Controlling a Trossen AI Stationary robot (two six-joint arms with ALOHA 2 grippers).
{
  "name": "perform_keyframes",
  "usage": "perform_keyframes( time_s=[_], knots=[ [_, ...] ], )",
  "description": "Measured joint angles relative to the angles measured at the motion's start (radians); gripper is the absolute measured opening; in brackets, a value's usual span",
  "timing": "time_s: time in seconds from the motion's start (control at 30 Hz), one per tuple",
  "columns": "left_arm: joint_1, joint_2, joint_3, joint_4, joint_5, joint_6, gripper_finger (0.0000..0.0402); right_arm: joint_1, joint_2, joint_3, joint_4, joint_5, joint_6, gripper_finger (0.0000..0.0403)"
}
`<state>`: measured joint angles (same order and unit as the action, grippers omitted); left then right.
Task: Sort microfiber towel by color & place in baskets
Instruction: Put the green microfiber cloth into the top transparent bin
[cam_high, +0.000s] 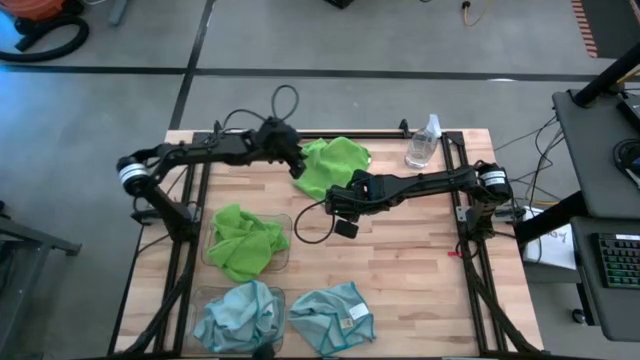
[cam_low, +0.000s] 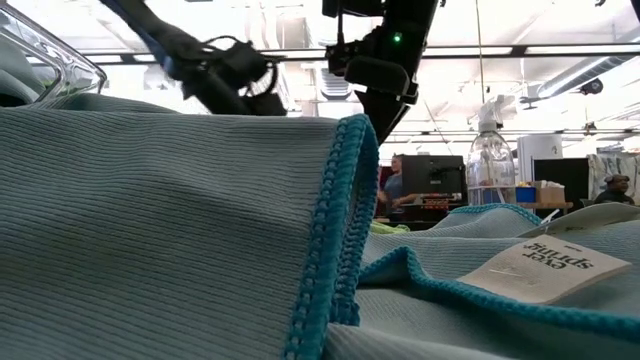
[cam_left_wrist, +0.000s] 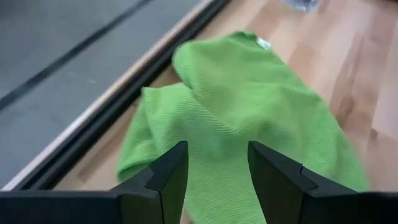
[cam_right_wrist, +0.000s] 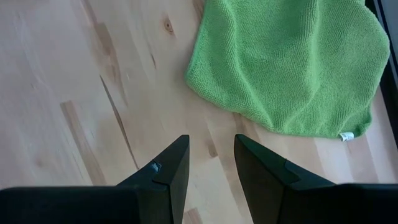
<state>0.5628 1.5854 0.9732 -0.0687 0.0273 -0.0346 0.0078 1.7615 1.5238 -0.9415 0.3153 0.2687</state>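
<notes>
A lime green towel (cam_high: 336, 165) lies spread on the wood near the table's far edge. My left gripper (cam_high: 297, 166) is open and hangs over that towel's left edge (cam_left_wrist: 217, 124), with the cloth showing between its fingers. My right gripper (cam_right_wrist: 211, 168) is open over bare wood just near of the green towel (cam_right_wrist: 292, 62), close to the table's middle (cam_high: 345, 212). A second green towel (cam_high: 245, 240) lies crumpled in the farther clear basket (cam_high: 207, 256). A blue-teal towel (cam_high: 238, 316) fills the nearer basket (cam_high: 199, 296). Another blue-teal towel with a white tag (cam_high: 333, 316) lies on the table beside it.
A clear spray bottle (cam_high: 423, 142) stands at the far right of the table, right of the green towel. Bare wood stretches across the table's right half (cam_high: 420, 260). In the low view the blue-teal towels (cam_low: 180, 220) fill the foreground and people sit in the room behind.
</notes>
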Motion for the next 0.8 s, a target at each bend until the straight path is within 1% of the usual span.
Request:
perform_keyframes(
  time_s=[0.13, 0.23, 0.4, 0.5, 0.6, 0.8],
  knots=[
    [-0.014, 0.080, 0.087, -0.087, 0.001, 0.040, 0.0151, 0.000, 0.000, 0.000, -0.021, 0.000, 0.000, 0.0123],
    [-0.012, 0.124, 0.120, -0.128, -0.008, 0.053, 0.0151, 0.000, 0.000, 0.000, -0.044, 0.000, 0.008, 0.0123],
    [-0.004, 0.172, 0.126, -0.127, -0.028, 0.060, 0.0151, 0.000, 0.000, -0.008, -0.053, 0.000, 0.010, 0.0123],
    [-0.005, 0.189, 0.126, -0.119, -0.083, 0.064, 0.0151, 0.000, 0.000, -0.015, -0.052, 0.000, 0.010, 0.0123],
    [-0.004, 0.196, 0.126, -0.116, -0.108, 0.062, 0.0151, 0.000, 0.000, -0.026, -0.053, 0.000, 0.011, 0.0123],
    [-0.006, 0.196, 0.131, -0.116, -0.106, 0.062, 0.0151, 0.000, 0.000, -0.053, -0.049, 0.000, 0.012, 0.0123]
  ],
)
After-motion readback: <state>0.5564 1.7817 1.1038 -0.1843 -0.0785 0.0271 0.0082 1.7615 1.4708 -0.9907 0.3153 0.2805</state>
